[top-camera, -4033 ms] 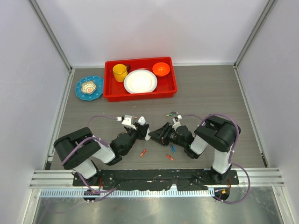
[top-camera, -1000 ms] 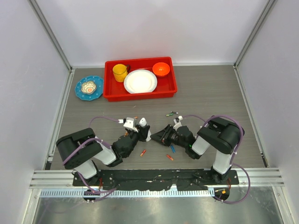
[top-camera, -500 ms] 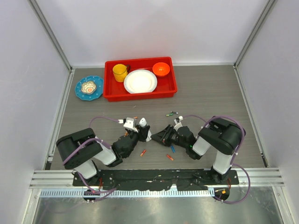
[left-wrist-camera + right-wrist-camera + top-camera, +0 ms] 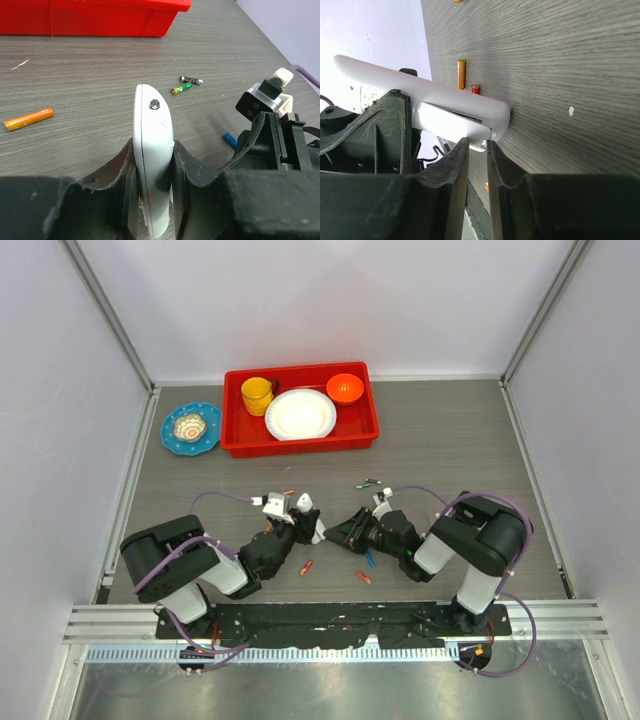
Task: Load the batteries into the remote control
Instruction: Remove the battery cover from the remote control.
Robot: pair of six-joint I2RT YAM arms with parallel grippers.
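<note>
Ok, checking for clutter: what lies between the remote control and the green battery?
Nothing: the left wrist view shows bare table from remote control to green battery.

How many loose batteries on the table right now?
6. Orange battery far-left of the remote control; green battery and dark battery far-right of it; blue battery, red battery and second orange battery between the arms. More may hide under the arms.

your right arm [image 4: 440, 545] swung out
elbow [image 4: 492, 530] now further right; left gripper [image 4: 303, 523] and remote control [image 4: 151, 130] edged toward the bases [image 4: 473, 602].

Lab cell: aluminium frame [image 4: 112, 318], white walls [image 4: 320, 300]
</note>
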